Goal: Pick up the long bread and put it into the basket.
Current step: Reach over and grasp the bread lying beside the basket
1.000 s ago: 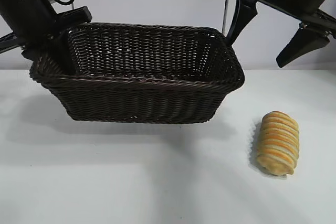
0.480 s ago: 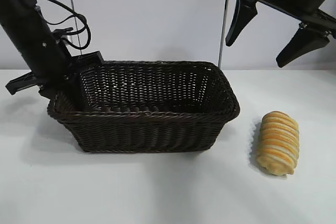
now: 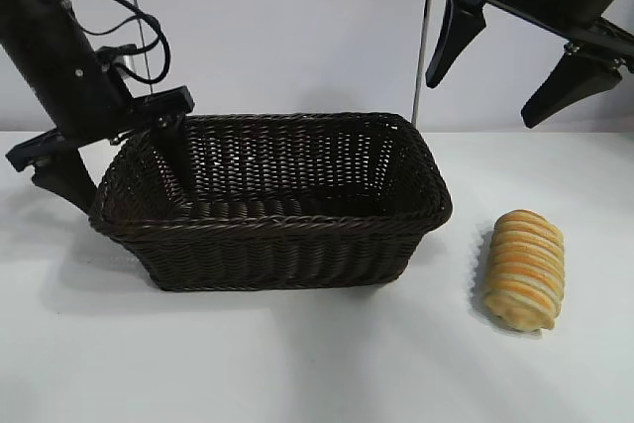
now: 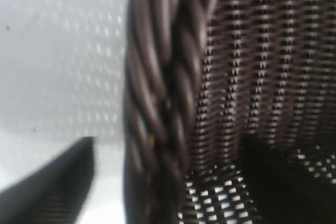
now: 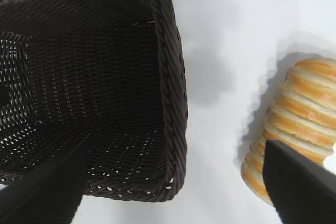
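The long bread (image 3: 523,269), a golden ridged loaf, lies on the white table to the right of the basket (image 3: 267,225); it also shows in the right wrist view (image 5: 302,121). The dark brown woven basket stands on the table. My left gripper (image 3: 114,160) is open and straddles the basket's left end. One finger (image 4: 47,192) is outside the braided rim (image 4: 157,103) and apart from it, the other is inside. My right gripper (image 3: 481,101) hangs open high above the gap between basket and bread, holding nothing, with its two black fingers (image 5: 302,187) spread wide.
White table (image 3: 317,364) runs all round the basket and in front of the bread. A thin vertical pole (image 3: 426,37) stands behind the basket's right end. Cables (image 3: 149,42) hang off the left arm.
The basket, held off the table by its left rim, came down to rest on the table. My left gripper then opened and let go of the rim. The right arm has not moved.
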Robot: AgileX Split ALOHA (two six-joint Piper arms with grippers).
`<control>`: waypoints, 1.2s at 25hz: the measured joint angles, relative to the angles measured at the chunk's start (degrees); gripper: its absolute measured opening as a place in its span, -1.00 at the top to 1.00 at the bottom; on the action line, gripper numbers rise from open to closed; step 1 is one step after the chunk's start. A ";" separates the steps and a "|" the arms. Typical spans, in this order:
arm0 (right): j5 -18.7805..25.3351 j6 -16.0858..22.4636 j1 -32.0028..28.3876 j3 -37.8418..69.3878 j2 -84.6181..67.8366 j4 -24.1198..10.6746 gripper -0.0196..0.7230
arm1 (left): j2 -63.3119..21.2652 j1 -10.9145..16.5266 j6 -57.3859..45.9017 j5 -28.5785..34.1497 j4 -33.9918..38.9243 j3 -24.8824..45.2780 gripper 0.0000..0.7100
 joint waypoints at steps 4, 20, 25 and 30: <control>0.15 0.00 0.00 0.00 0.00 0.00 -0.82 | -3.80 0.06 -1.92 1.90 1.98 0.00 -0.96; 1.30 0.00 0.00 0.00 0.00 -0.44 -0.82 | -6.50 0.11 -6.53 5.31 2.72 0.00 -0.96; 1.34 0.00 0.00 0.00 0.00 -0.45 -0.82 | -6.50 0.11 -7.71 5.39 2.72 0.00 -0.96; 1.34 0.00 0.00 0.00 0.00 -0.33 -0.82 | -6.50 0.11 -8.15 5.39 2.66 0.00 -0.96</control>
